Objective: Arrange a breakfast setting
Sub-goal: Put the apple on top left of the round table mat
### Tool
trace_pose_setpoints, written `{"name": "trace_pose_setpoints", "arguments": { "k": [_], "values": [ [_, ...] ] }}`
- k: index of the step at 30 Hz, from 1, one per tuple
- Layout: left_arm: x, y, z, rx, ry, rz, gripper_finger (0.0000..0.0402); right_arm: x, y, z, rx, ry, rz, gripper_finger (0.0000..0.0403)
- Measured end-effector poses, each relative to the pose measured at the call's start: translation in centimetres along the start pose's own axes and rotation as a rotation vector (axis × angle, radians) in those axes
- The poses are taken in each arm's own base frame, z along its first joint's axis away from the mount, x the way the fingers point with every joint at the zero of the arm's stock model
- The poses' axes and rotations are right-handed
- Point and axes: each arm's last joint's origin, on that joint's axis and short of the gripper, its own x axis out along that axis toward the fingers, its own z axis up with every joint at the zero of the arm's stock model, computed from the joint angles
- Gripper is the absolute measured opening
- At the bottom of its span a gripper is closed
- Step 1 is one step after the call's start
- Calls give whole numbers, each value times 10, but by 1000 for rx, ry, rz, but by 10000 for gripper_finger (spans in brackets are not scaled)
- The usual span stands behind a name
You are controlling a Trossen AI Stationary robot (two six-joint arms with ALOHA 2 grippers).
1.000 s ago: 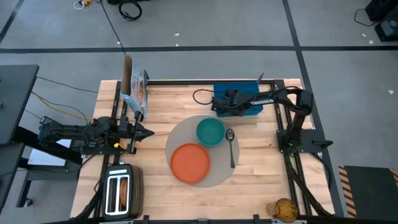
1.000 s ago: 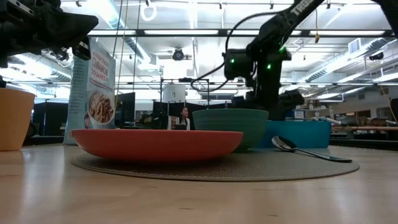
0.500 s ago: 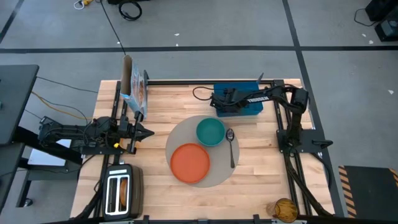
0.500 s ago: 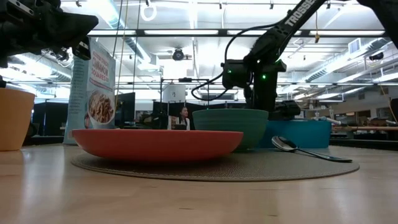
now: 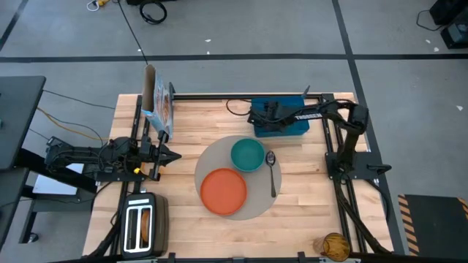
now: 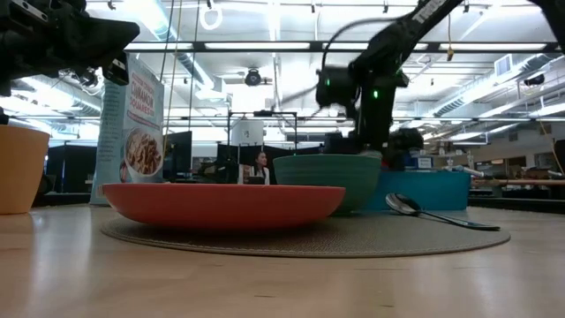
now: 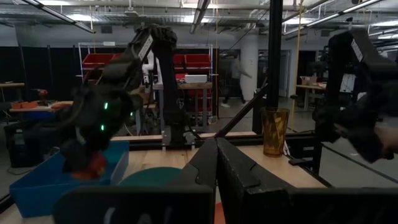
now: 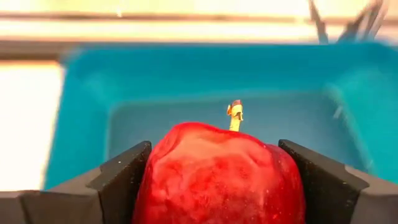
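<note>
Right claw [image 8: 211, 180] pinching the red apple [image 8: 217, 171] over the blue tray [image 8: 81, 124]; we advise lifting clear, then swinging toward the mat [image 5: 212, 164] at 7 o'clock.

Seen from directly overhead, the wooden tabletop [image 5: 307, 190] fills the high view with both arms. A second camera sits at tabletop level, close to the orange plate [image 6: 222, 203], facing the room beyond. The left wrist camera looks across toward the blue tray [image 7: 37, 183]; the right wrist camera hangs close above that same tray [image 8: 81, 106], which the overhead view shares [image 5: 296, 130].
</note>
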Motion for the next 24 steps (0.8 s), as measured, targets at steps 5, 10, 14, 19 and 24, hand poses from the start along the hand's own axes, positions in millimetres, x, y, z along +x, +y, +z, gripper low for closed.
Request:
{"name": "trace_pose_setpoints", "arguments": {
  "k": [5,10,14,19,24],
  "values": [
    [0,0,0,0,0,0,9,-48,6,15,-55,-198,107,339],
    [0,0,0,0,0,0,9,-99,30,9,-150,-381,325,339],
    [0,0,0,0,0,0,9,-132,57,-6,-281,-524,530,339],
    [0,0,0,0,0,0,9,-160,81,-33,-431,-621,871,341],
    [0,0,0,0,0,0,9,-164,96,-60,-537,-599,1190,339]
  ]
}}
